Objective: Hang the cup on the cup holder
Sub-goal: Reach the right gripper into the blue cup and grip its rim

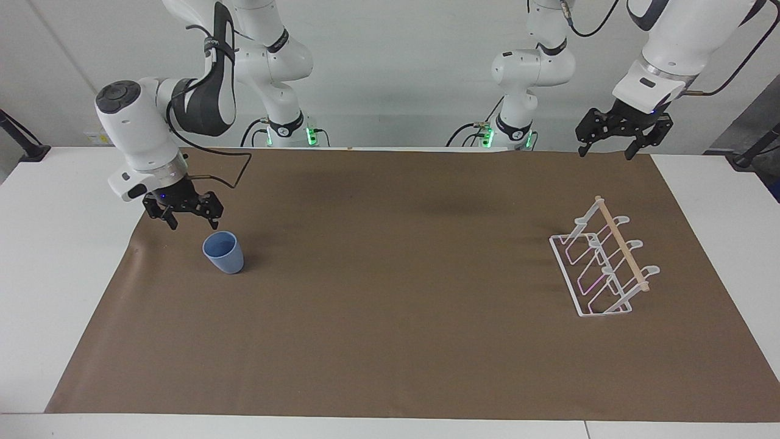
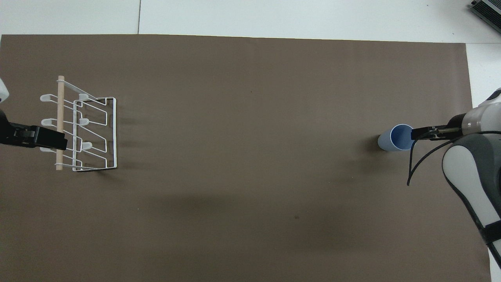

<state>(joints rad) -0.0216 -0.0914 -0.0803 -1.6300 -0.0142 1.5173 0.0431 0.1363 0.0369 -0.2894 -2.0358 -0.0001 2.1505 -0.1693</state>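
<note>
The right gripper [image 1: 190, 221] has its two fingers spread apart and nothing is between them. It hangs in the air well above the brown mat [image 1: 390, 341], close to the cup [image 1: 223, 252] but not touching it. In the overhead view the tip of this gripper [image 2: 420, 133] covers a bit of the cup's [image 2: 396, 138] rim, but the facing view shows a gap between them. The cup is small and light blue. It stands upright on the mat with its open mouth up, toward the right arm's end of the table. The left gripper [image 1: 610, 144] also has its fingers apart and holds nothing. It waits high up over the mat, at the left arm's end. In the overhead view it [image 2: 54, 141] shows in front of the cup holder's [image 2: 96, 133] wooden stick, but the facing view shows it is up in the air and well apart from it. The cup holder [image 1: 600, 268] is a white wire rack with a light wooden stick along its top. It sits on the mat at the left arm's end, well apart from the cup, and no cup hangs on it.
</note>
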